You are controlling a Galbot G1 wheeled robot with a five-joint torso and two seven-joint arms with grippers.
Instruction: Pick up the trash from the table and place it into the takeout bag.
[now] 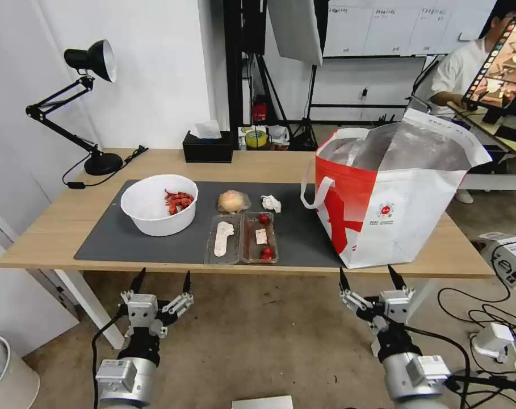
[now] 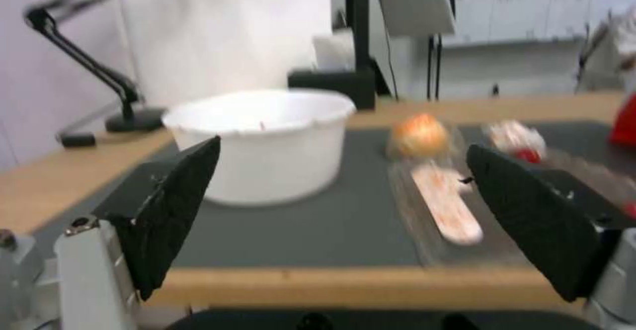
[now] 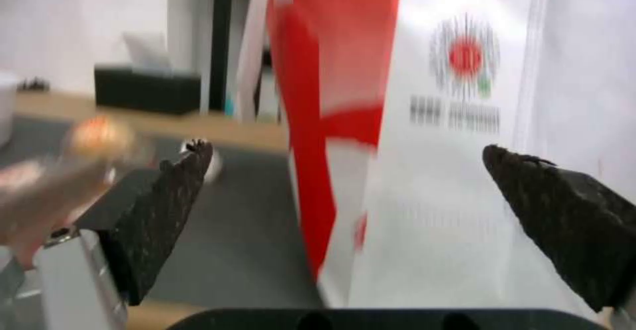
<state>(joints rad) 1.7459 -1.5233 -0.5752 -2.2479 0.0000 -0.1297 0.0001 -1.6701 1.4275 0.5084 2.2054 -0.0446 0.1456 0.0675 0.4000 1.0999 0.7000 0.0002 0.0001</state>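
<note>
1. The left gripper hangs below the near edge of the table, at about 7 o'clock in the head view, its two black fingers spread wide with nothing between them.
2. The right gripper hangs at about 5 o'clock, just below the table's front edge and in front of the takeout bag; its fingers are likewise spread apart and empty.
3. On the dark grey mat, nearest the front edge, lies the clear hinged plastic tray, opened flat, with red scraps in its right half and a pale strip in its left half.
4. At 10 o'clock from the tray sits the white bowl, holding red shells against its right wall.
5. Just beyond the tray, at its 12 o'clock, lies the beige bun in clear wrap; the small crumpled white tissue lies just to the bun's right, apart from it.
6. The takeout bag stands upright at 3 o'clock from the tray, mouth open, foil lining showing, a white handle drooping on its left side.
7. At the far edge, 12 o'clock, sits the black tissue box; a black desk lamp stands at 10 o'clock.
</note>
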